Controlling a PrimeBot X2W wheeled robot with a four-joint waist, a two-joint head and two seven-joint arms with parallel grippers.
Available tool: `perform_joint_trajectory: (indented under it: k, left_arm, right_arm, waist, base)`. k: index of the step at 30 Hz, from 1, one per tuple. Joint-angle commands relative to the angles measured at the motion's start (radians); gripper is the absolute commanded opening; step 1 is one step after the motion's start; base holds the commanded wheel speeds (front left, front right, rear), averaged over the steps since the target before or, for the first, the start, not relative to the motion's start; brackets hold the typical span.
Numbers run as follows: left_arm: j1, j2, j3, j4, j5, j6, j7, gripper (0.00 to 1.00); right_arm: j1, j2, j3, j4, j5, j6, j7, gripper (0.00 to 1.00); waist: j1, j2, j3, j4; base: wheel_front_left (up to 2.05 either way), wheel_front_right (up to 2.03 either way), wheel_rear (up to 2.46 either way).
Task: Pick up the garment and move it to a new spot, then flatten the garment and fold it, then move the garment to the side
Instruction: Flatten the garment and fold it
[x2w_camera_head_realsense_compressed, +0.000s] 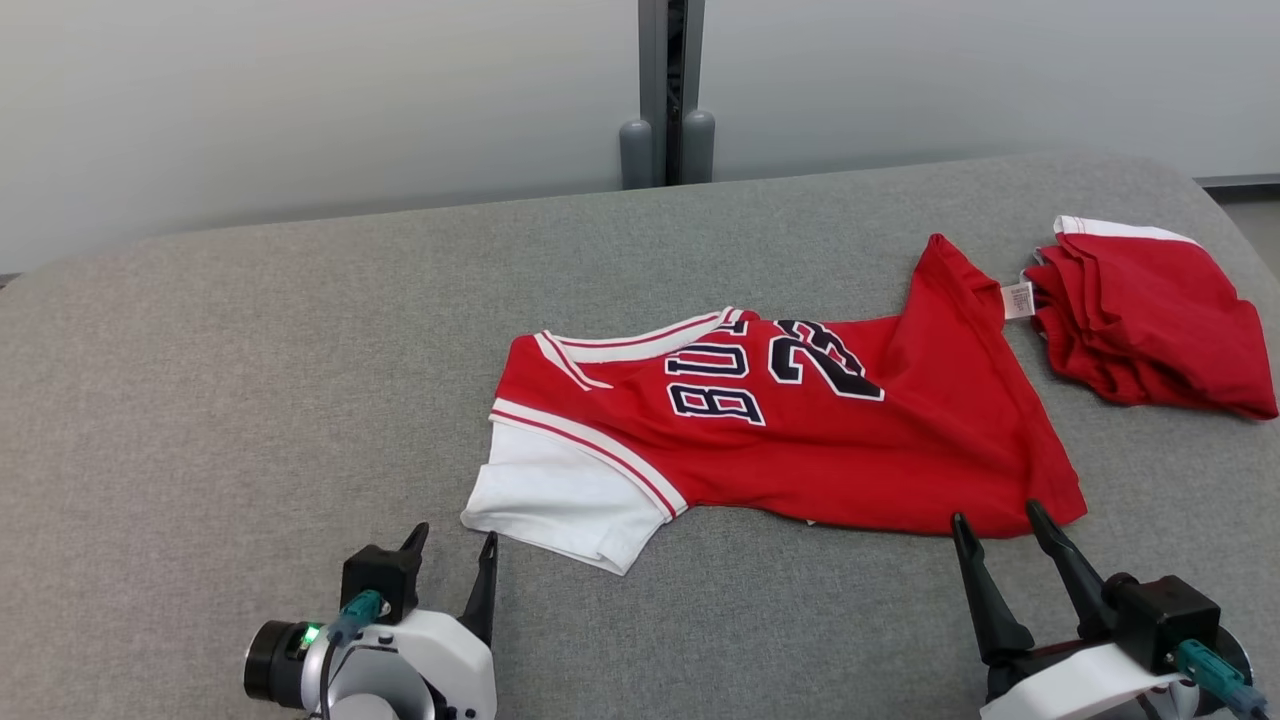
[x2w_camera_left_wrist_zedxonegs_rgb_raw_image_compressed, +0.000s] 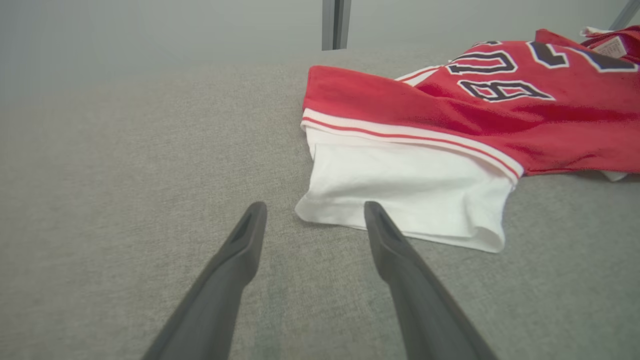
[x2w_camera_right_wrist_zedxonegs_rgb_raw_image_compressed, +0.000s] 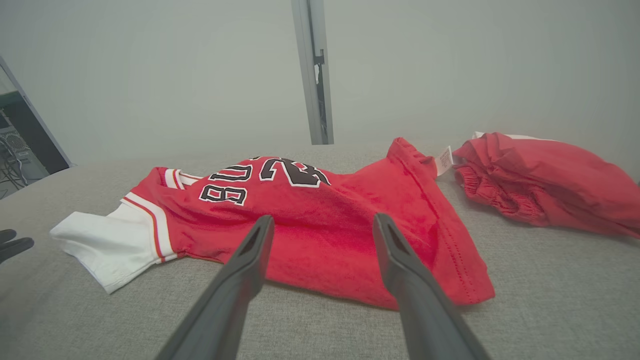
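Currently we see a grey fabric tabletop (x2w_camera_head_realsense_compressed: 250, 350) before a pale wall (x2w_camera_head_realsense_compressed: 300, 100) with a grey post (x2w_camera_head_realsense_compressed: 668, 90). Our left tool (x2w_camera_head_realsense_compressed: 455, 532) is spread wide and empty near the white sleeve (x2w_camera_head_realsense_compressed: 560, 500). The red garment (x2w_camera_head_realsense_compressed: 800, 440) lies centre-right. Our right tool (x2w_camera_head_realsense_compressed: 995, 512) is wide apart and empty by its hem. Folded red cloth (x2w_camera_head_realsense_compressed: 1150, 320) lies beyond.

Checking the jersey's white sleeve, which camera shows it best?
Left wrist view: the white sleeve lies close and large, hem visible. Head view shows it whole but smaller; right wrist view, small and oblique.
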Motion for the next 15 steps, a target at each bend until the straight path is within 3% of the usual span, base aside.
perform_joint_trajectory:
  k: [1,7,15]
  left_arm:
    - [-0.037,0.006,-0.001,0.044,0.002,0.001,0.017,1.0]
    - [-0.133,0.005,0.003,0.184,-0.016,0.003,0.038,1.0]
    - [-0.191,0.005,-0.018,0.28,-0.034,-0.03,0.008,0.97]
  right_arm:
    - [-0.015,-0.008,0.002,-0.003,0.003,0.0,-0.005,1.0]
    - [-0.033,-0.012,0.006,-0.005,0.005,0.0,-0.005,1.0]
    - [-0.041,-0.017,0.002,-0.006,0.0,0.0,-0.005,1.0]
  waist:
    - [0.0,-0.0001,0.016,-0.01]
    - [0.0,-0.0001,0.044,-0.027]
    - [0.0,-0.0001,0.058,-0.032]
  base:
    - [0.0,0.0,0.0]
    - [0.0,0.0,0.0]
    - [0.0,0.0,0.0]
